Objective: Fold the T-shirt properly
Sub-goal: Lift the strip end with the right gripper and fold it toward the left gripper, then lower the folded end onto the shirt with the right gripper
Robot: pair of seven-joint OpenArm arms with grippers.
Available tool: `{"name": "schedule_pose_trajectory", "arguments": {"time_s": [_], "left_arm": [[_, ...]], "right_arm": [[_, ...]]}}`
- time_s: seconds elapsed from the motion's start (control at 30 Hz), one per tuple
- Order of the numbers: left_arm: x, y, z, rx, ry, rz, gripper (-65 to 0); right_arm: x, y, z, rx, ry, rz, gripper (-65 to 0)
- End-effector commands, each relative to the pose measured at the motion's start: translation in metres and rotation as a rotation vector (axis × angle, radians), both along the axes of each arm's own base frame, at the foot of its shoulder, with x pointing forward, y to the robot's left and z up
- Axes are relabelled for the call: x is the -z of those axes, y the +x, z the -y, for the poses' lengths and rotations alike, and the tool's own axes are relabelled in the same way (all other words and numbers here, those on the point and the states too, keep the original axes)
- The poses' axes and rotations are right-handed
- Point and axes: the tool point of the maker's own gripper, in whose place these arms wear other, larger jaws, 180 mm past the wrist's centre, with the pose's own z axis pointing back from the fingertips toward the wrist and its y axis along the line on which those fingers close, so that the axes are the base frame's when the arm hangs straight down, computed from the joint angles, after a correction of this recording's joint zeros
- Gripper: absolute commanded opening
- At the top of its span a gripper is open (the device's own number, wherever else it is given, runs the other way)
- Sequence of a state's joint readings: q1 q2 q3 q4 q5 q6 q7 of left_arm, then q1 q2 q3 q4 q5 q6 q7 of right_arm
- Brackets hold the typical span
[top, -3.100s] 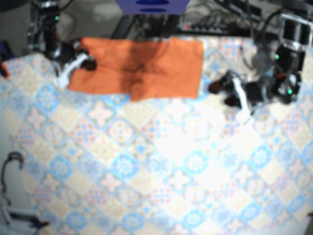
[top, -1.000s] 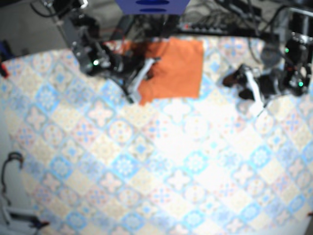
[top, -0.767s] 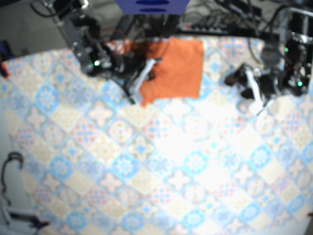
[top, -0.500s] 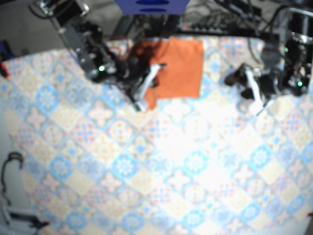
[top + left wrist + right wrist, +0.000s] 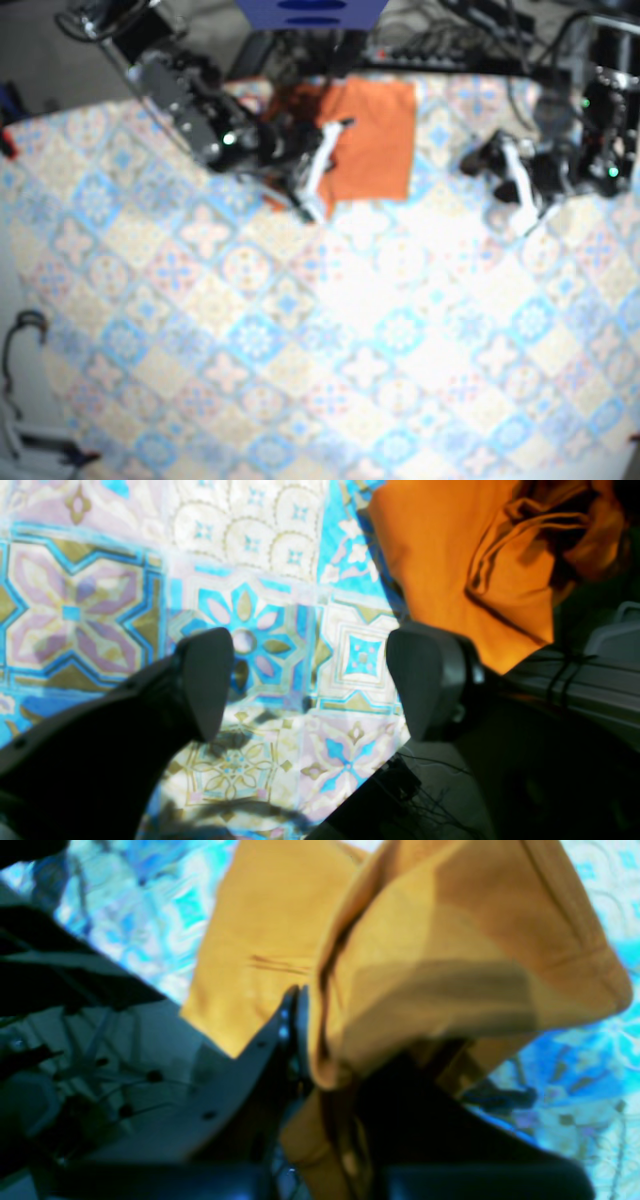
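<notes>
Further across now, right claw with T-shirt.

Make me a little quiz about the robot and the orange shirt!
1. True or false: the left gripper is holding the shirt.
2. What colour is the shirt? A blue, B orange, C green.
3. Fill in: the right gripper is shut on the ____.
Key: 1 false, it is open over the tablecloth; 2 B; 3 shirt.
</notes>
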State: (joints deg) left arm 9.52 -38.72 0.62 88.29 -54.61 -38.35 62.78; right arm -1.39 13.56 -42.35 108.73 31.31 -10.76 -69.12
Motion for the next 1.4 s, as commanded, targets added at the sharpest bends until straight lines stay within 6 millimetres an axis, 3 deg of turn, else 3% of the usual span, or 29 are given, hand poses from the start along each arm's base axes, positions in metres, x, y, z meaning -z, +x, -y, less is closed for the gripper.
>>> {"name": "schedule_pose_trajectory", "arguments": {"time_s": [0.0, 0.17, 0.53, 1.37], "left_arm": [[-0.011, 0.009, -0.003, -0.002, -0.006, 0.038, -15.1], [-0.009, 0.009, -0.007, 0.002, 0.021, 0.038, -15.1], [-0.005, 0.008, -0.011, 0.007, 0.051, 0.034, -15.1], [-0.001, 0.008, -0.02, 0.018, 0.113, 0.035, -15.1]], "right_arm": [[-0.009, 0.006, -0.003, -0.012, 0.014, 0.031, -64.3], [-0.01, 0.003, -0.006, -0.05, -0.003, 0.019, -64.3], [-0.033, 0.0, -0.037, -0.161, 0.103, -0.007, -64.3], [-0.033, 0.001, -0.037, -0.153, 0.109, -0.005, -63.5]]}}
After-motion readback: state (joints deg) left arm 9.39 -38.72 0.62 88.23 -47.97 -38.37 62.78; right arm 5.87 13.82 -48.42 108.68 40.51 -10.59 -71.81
